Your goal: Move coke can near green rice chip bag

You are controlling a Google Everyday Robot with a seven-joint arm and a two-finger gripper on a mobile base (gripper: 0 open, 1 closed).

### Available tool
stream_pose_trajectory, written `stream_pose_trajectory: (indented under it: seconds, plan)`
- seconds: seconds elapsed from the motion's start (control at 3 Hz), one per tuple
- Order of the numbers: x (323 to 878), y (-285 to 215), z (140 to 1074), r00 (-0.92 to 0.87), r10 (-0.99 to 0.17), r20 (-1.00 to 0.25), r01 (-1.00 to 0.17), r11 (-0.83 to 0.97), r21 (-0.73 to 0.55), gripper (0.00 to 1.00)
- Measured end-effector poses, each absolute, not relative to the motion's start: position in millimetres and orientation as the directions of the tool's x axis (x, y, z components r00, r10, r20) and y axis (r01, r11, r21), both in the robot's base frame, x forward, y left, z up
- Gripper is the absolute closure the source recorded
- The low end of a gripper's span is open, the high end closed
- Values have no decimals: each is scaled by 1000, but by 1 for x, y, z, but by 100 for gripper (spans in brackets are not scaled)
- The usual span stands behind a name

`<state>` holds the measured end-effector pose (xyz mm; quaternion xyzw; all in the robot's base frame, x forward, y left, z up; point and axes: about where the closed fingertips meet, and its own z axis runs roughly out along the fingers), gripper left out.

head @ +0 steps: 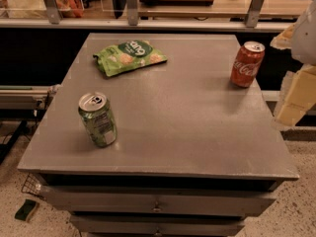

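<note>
The coke can (247,63), red with white script and a silver top, stands upright near the right edge of the grey table (177,127). The green rice chip bag (129,57) lies flat at the table's far left, well apart from the can. My gripper (294,98) shows as pale yellowish and white parts at the right edge of the view, just right of the coke can and off the table's side, holding nothing that I can see.
A green can (98,119) stands upright near the table's front left. A counter with metal posts (131,6) runs behind the table. Drawers (158,204) sit under the tabletop. A small sponge-like block (25,210) lies on the floor at lower left.
</note>
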<state>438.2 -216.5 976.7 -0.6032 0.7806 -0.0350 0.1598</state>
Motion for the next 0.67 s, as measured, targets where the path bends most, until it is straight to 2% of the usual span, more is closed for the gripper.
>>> stream_pose_trajectory:
  seconds: [0.67]
  plan:
    - [450, -215, 975, -202, -948, -247, -932, 263, -250, 0]
